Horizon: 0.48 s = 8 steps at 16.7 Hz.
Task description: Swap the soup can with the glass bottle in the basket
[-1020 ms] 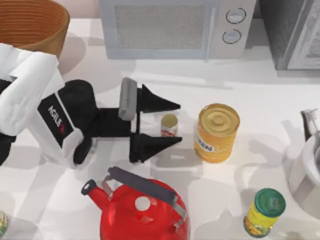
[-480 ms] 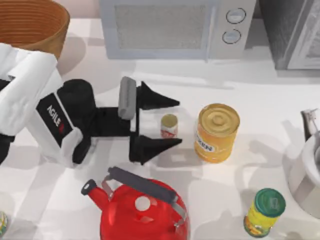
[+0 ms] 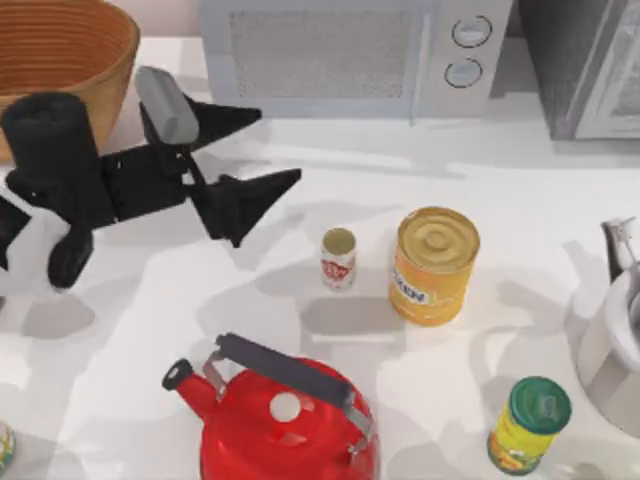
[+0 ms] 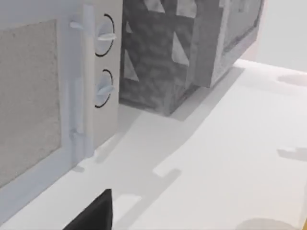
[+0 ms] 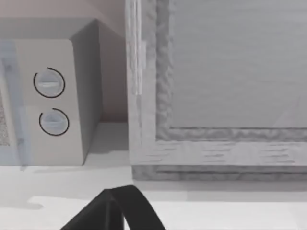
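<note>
The soup can [image 3: 338, 258], tiny with a dull gold top and a red-and-white label, stands upright on the white table just left of the big yellow can. My left gripper [image 3: 280, 144] is open and holds nothing. It hovers up and to the left of the soup can, apart from it, beside the basket. The wicker basket [image 3: 70, 45] sits at the back left corner. What lies inside it is hidden, and the glass bottle is out of view. A dark part of my right gripper [image 5: 115, 211] shows in the right wrist view, facing the microwave and a grey cabinet.
A microwave [image 3: 350, 55] stands along the back, with a grey cabinet [image 3: 590, 60] to its right. A big yellow can [image 3: 432, 265] stands mid-table. A red kettle [image 3: 285, 415] is at the front, a green-lidded can [image 3: 528, 425] at front right, and a grey metal pot [image 3: 615, 340] at the right edge.
My left gripper, which stood open around the soup can, has pulled away up and to the left toward the basket. The soup can stays where it was.
</note>
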Tool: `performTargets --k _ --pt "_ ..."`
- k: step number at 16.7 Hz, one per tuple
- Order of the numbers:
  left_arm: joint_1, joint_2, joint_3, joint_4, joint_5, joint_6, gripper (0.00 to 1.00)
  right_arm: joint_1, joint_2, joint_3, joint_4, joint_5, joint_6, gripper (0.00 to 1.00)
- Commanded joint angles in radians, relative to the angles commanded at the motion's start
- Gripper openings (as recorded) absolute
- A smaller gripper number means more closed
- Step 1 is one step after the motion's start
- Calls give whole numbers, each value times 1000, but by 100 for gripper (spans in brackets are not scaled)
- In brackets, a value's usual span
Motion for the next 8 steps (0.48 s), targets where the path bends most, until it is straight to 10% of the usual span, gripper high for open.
performTargets --k 8 --pt "135 -1006 -387 -534 -466 -6 100 0 0 0 0 0 0 100"
